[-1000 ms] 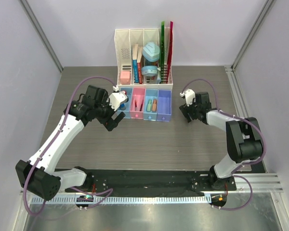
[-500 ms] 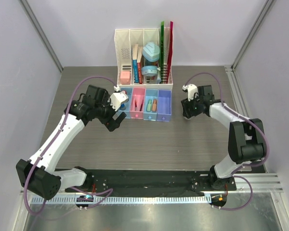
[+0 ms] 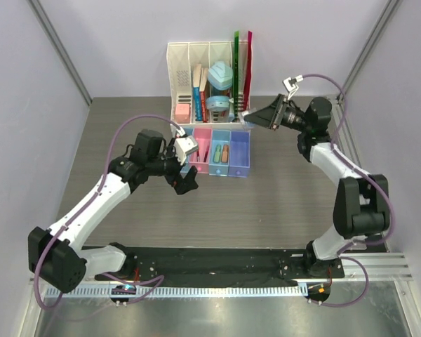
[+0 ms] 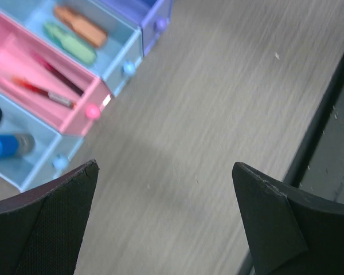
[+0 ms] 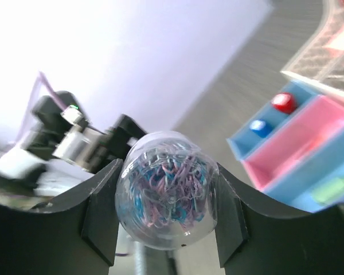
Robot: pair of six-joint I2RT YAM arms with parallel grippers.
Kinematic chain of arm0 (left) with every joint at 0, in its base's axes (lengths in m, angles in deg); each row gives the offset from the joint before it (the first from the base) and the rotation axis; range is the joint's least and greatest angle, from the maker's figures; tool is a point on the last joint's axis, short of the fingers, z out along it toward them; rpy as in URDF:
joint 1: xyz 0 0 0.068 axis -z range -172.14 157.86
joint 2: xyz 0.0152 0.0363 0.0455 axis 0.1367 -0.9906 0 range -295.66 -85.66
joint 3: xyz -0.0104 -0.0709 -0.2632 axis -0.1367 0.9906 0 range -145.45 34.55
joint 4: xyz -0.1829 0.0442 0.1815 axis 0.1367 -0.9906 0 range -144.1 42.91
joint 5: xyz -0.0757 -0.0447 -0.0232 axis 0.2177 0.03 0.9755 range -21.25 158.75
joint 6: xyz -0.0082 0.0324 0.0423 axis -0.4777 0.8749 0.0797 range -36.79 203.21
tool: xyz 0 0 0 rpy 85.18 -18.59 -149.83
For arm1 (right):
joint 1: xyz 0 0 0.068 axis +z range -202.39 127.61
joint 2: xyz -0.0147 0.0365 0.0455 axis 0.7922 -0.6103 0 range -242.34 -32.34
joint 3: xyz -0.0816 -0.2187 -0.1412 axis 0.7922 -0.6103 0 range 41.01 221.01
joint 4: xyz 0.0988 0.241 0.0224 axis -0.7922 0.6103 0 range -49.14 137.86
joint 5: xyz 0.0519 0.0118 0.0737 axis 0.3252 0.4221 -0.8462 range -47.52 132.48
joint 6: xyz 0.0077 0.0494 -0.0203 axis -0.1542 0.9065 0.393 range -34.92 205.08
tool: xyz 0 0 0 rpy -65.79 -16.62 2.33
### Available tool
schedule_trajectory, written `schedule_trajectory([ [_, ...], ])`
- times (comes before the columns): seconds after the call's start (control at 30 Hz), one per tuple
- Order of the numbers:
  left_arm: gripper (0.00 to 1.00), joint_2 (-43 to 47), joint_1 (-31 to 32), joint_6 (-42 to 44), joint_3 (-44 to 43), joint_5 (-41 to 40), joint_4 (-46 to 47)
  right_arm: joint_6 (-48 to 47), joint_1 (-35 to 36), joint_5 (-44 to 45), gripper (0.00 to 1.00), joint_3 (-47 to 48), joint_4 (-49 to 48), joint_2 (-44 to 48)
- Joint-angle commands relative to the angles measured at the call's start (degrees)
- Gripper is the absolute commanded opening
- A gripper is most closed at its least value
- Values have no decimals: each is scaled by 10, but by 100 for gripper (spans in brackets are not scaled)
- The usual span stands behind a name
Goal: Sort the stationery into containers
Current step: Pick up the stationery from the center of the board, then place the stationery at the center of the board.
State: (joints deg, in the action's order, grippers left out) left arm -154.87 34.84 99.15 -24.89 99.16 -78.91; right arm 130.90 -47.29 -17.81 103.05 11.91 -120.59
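Note:
The four joined bins stand in front of the white rack: blue point(image 3: 184, 135), pink point(image 3: 201, 150), light blue point(image 3: 220, 152), purple point(image 3: 239, 153). In the left wrist view the blue bin point(image 4: 28, 166) holds a blue-capped cylinder point(image 4: 6, 145), the pink bin point(image 4: 74, 106) holds dark-red pens point(image 4: 49, 86), and the light blue bin point(image 4: 123, 54) holds an orange piece point(image 4: 80, 26) and a green piece point(image 4: 69, 43). My right gripper point(image 3: 250, 119) is raised beside the rack, above the purple bin's back, shut on the clear lilac disc point(image 5: 166, 197) full of coloured clips. My left gripper point(image 3: 185, 184) is open and empty, raised in front of the blue and pink bins.
The tall white slotted rack point(image 3: 209, 53) with rulers, books and teal items stands behind the bins. A black strip point(image 3: 217, 263) runs along the table's near edge. Grey walls close in left, right and back.
My right arm has lifted from the table at the right and swung up and left with the disc, to beside the rack. My left gripper has shifted right in front of the bins.

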Motion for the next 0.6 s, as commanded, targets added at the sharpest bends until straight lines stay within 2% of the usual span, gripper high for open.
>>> schedule_trajectory([
  [0.0, 98, 2, 35, -34, -23, -51, 139, 481, 3, -82, 13, 17, -530, -91],
  [0.1, 99, 2, 55, -36, -24, -73, 179, 549, 18, -91, 13, 26, -604, -119],
  [0.2, 98, 3, 62, -43, -23, -75, 209, 578, 59, -112, 13, 19, -632, -142],
  [0.43, 98, 7, 72, -42, -16, -80, 214, 548, 195, -169, 10, -47, -617, -144],
  [0.57, 98, 14, 74, -43, -15, -77, 210, 510, 228, -179, 10, -56, -572, -140],
])
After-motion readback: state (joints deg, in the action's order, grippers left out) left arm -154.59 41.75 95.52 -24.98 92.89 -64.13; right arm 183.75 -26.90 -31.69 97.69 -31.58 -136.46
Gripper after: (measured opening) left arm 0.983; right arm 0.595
